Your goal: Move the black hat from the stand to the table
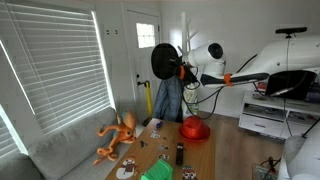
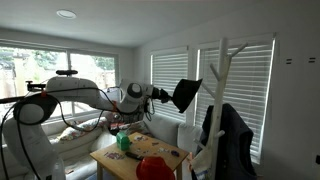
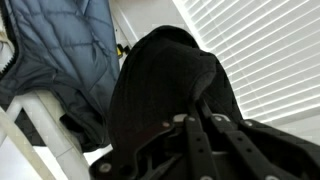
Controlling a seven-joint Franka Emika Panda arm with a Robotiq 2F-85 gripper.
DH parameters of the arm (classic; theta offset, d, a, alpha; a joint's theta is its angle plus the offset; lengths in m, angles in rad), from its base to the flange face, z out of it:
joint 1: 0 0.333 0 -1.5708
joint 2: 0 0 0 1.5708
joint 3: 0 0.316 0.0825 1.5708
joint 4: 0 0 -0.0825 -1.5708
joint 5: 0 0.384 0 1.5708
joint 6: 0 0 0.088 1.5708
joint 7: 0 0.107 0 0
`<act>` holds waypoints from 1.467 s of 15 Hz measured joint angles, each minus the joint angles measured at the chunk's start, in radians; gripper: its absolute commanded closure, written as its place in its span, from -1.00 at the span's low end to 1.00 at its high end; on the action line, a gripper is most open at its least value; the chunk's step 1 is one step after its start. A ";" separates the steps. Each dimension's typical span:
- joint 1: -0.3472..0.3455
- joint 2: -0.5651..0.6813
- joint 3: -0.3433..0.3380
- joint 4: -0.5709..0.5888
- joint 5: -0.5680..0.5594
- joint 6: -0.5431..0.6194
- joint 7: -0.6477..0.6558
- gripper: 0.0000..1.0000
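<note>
holding the black hat (image 2: pixel 186 94) pinched between closed jaws, the gripper (image 2: pixel 171 95) could drop it short of the table (image 2: pixel 108 158) below them if the soft crown slips.

The gripper (image 3: pixel 195 125) is pinching a fold of the black hat (image 3: pixel 160 70), which is filling the middle of the wrist view. A blue quilted jacket (image 3: pixel 60 45) is hanging on the stand (image 3: pixel 38 135) at left; window blinds (image 3: pixel 265 50) are showing at right
</note>
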 measured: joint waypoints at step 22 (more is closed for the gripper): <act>0.124 -0.004 -0.048 0.015 1.217 -0.806 -1.165 0.97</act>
